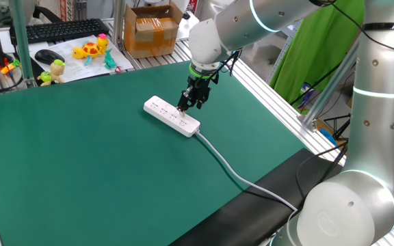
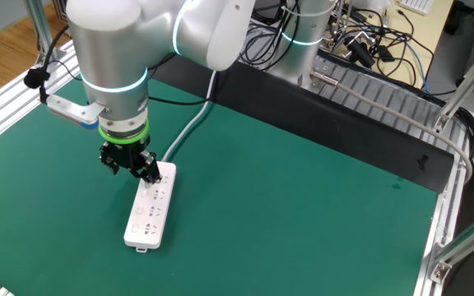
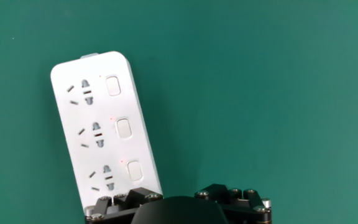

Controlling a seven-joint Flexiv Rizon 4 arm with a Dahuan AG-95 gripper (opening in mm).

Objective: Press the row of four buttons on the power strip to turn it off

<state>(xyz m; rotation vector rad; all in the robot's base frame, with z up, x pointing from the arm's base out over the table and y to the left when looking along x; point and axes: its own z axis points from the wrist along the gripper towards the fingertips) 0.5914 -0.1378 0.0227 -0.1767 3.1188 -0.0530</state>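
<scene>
The white power strip (image 1: 172,115) lies flat on the green mat, its pale grey cable (image 1: 231,167) running off toward the front edge. The other fixed view shows the power strip (image 2: 151,205) from its far end. My gripper (image 1: 191,102) points down over the cable end of the strip, fingers apart and holding nothing. In the other fixed view the gripper (image 2: 130,166) has one fingertip (image 2: 149,172) right at the strip's top; contact cannot be told. In the hand view the power strip (image 3: 98,137) shows three of the four buttons (image 3: 123,129) in a row; the hand hides the strip's near end.
A black keyboard (image 1: 57,31), a mouse (image 1: 46,55), small toys (image 1: 91,50) and a cardboard box (image 1: 152,29) sit beyond the mat's far edge. Aluminium rails (image 1: 279,102) border the mat. Loose cables (image 2: 369,41) lie behind the arm's base.
</scene>
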